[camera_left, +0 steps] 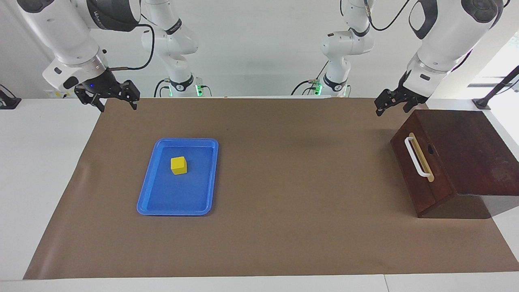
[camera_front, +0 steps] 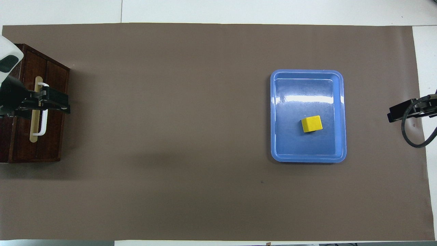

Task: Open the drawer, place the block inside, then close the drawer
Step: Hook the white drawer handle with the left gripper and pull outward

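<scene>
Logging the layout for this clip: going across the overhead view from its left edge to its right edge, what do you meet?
Wooden cabinet with the drawer, with the left gripper over its handle → blue tray, holding the yellow block → right gripper at the mat's edge.

The left arm comes down from its base with the wrist bent forward, and its left pincer (camera_left: 392, 103) (camera_front: 56, 102) hangs in the air with its fingers spread apart and pointing downward, holding nothing. The right arm bends the same way at its own end of the desk, its wrist turned so that the right pincer (camera_left: 115, 99) (camera_front: 397, 112) hovers raised above the desk edge, fingers parted wide and empty. A black cable loops from the right wrist. Neither pincer touches anything.
</scene>
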You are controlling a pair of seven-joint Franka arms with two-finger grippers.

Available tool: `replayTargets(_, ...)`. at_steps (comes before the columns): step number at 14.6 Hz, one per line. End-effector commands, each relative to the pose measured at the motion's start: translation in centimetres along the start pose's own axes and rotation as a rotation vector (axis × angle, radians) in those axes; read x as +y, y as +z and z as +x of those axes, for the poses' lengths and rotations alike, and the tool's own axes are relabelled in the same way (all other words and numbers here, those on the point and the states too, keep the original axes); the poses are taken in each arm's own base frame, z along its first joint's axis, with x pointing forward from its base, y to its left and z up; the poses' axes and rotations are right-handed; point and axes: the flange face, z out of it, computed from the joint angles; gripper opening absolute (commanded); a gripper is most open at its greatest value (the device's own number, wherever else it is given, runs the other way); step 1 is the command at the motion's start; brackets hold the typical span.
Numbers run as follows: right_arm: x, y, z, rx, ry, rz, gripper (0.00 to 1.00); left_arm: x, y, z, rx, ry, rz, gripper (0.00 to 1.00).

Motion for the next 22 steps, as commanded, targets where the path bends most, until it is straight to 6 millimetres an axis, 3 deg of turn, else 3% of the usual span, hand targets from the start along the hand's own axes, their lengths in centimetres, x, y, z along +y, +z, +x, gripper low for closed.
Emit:
replayTargets(1,-0.1,-0.3,0.2,0.007,0.013,-0.017,1.0,-0.1,-0.2,0.1,0.003,0.012,-0.015,1.0)
replayTargets(8,-0.1,-0.4,0.2,0.012,0.018,-0.016,1.0,-0.1,-0.1,0.1,0.036,0.02,-0.012,1.0)
replayTargets(12,-0.1,-0.3,0.1,0.004,0.042,-0.011,1.0,-0.7,2.8,1.8,0.121,0.121,0.093,1.0)
replayTargets(14,-0.5,0.0,0.0,-0.004,0.171,0.027,1.0,-1.0,5.6,3.2,0.161,0.198,0.171,1.0)
replayTargets(17,-0.8,2.8,-0.7,-0.073,0.481,0.119,1.0,-1.1,11.1,4.8,0.211,0.26,0.231,1.0)
replayTargets(19,0.8,5.5,-0.3,-0.129,0.717,0.212,1.0,-1.2,14.2,5.8,0.22,0.316,0.304,1.0)
replayTargets(22,3.4,11.7,-0.6,-0.242,0.971,0.35,1.0,-2.0,16.9,7.2,0.237,0.366,0.362,1.0)
